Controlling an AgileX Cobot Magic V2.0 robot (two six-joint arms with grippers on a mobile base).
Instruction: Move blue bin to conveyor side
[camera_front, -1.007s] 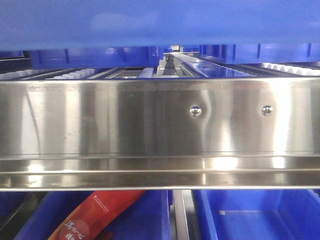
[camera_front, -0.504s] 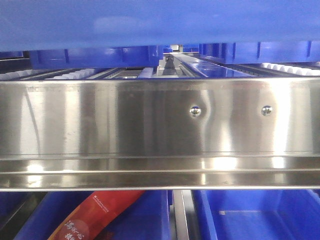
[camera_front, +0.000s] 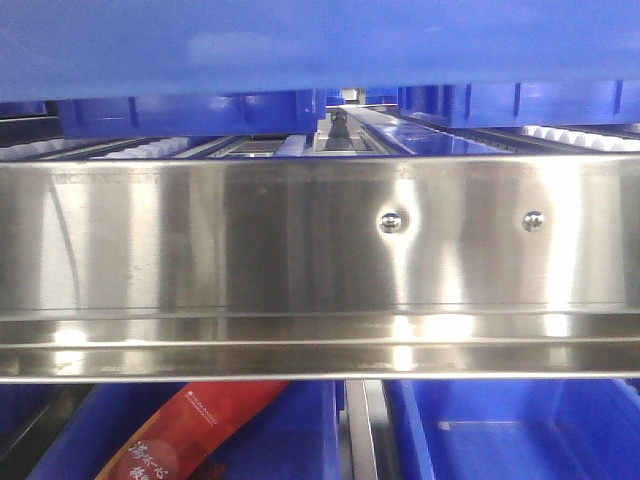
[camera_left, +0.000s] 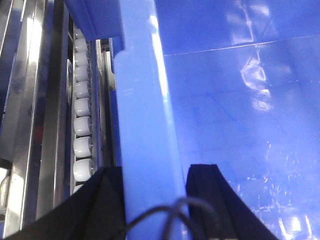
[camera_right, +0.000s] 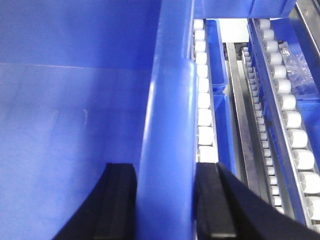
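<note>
The blue bin (camera_left: 147, 115) is above the white rollers (camera_right: 204, 100) of the steel rack (camera_front: 300, 240). The left tool (camera_left: 152, 172) pinches one side wall at the rim. The right tool (camera_right: 165, 170) pinches another wall, one finger inside and one outside. A red packet (camera_front: 195, 425) lies on the shelf below.

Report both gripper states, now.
Left gripper: shut on the blue bin, clamping its side wall.
Right gripper: shut on the blue bin too, clamping a side wall.
</note>
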